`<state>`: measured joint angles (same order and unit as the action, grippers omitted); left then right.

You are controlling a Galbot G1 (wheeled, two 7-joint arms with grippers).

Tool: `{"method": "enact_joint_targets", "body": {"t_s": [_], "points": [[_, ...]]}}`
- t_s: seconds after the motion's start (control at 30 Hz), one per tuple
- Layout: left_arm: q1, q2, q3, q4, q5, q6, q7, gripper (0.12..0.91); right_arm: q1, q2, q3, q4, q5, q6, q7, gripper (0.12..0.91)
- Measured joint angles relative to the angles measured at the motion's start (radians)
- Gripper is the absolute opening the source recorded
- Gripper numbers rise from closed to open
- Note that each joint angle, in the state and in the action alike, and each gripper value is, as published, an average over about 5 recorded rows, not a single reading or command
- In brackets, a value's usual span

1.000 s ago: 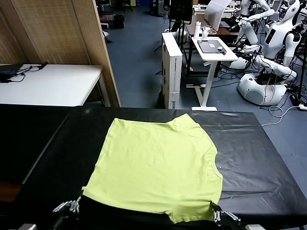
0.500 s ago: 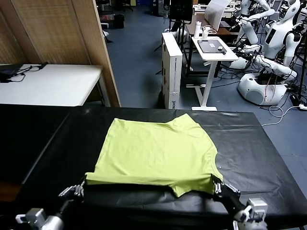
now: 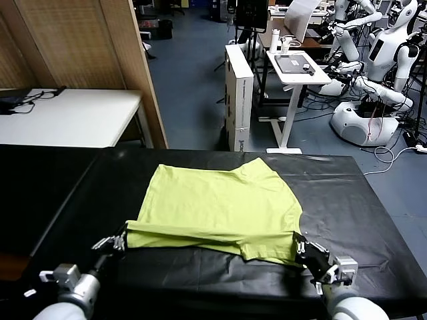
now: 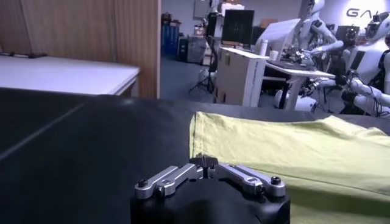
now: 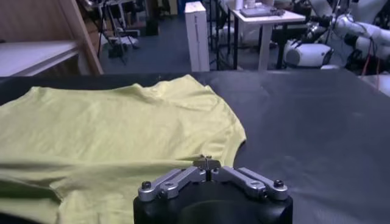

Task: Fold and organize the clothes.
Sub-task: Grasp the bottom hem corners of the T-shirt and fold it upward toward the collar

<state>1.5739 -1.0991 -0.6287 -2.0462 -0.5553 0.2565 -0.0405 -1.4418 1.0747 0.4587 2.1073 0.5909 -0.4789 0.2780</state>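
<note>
- Shirt position first: the lime T-shirt (image 3: pixel 217 207) lies on the black table (image 3: pixel 347 200), its near edge raised and carried toward the far edge, so a fold is under way
- Your left gripper (image 3: pixel 119 241) pinches the near left corner of the cloth, fingers pressed together on the fabric; the left wrist view shows them meeting at the tip (image 4: pixel 206 163)
- Your right gripper (image 3: pixel 301 249) does the same at the near right corner, close beside the sleeve, fingers pinched on the cloth (image 5: pixel 207 162)
- Keep both arms moving level and at one pace, so the lifted edge stays a straight line across the shirt and does not skew
- Hold the edge taut between the two grips; slack in the middle, where the cloth already sags, would likely wrinkle under the fold
- Carry the edge low over the shirt, or the part resting on the table may drag with it
- Judge the landing by the far edge: lay the held edge parallel to it before you release
</note>
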Motion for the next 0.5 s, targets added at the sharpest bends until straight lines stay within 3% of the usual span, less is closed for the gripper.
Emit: {"method": "enact_joint_targets", "body": {"t_s": [0.5], "points": [[-0.128, 0.08, 0.041, 0.121, -0.029, 0.002, 0.001, 0.147, 0.071, 0.005, -0.042, -0.061, -0.003, -0.005, -0.001, 0.14]]}}
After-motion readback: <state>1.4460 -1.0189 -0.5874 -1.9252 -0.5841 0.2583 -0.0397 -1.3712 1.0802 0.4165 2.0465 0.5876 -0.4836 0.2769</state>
